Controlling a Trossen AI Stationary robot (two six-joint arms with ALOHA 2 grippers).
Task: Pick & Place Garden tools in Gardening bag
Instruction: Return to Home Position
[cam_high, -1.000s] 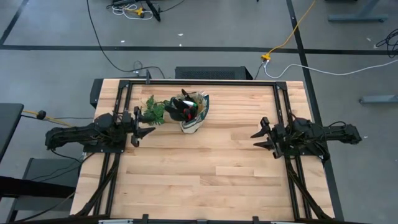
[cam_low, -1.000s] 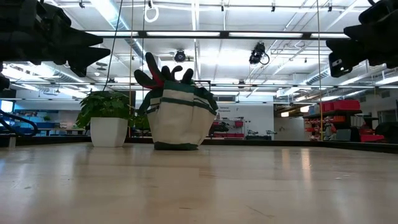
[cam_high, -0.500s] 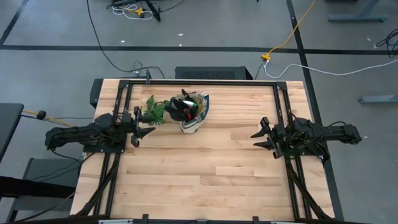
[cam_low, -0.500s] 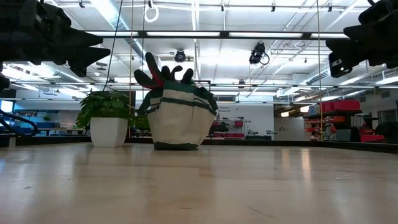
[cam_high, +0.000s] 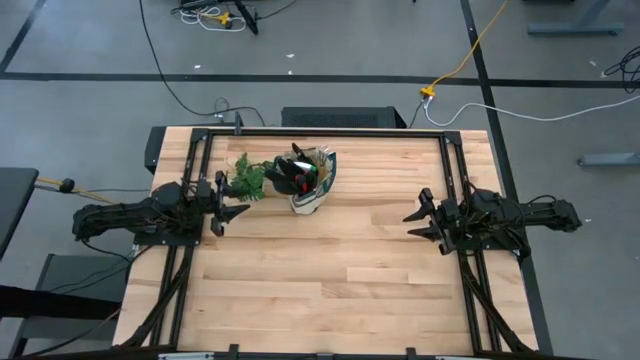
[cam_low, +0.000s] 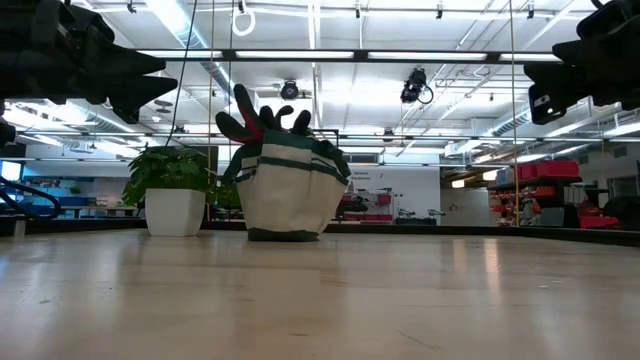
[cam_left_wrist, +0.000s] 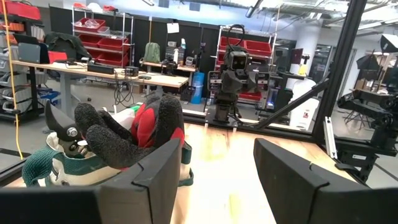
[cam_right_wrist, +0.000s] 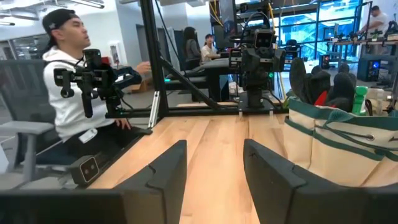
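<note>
Both my grippers are partly open and hold nothing. My left gripper (cam_high: 232, 201) hangs near the leafy green plant in a white pot (cam_low: 175, 196). My right gripper (cam_high: 416, 222) is well apart, at the other side of the wooden worktop (cam_high: 330, 285). The soft beige canvas bag with dark green trim (cam_high: 320, 195) stands just beside the plant. I think a wide swing of my left arm could bump it and tip it over. Then the red-and-black glove (cam_low: 262, 118) could flop out. The bag's mouth faces up. The glove stands up and down, fingers up, leaning toward the plant.
</note>
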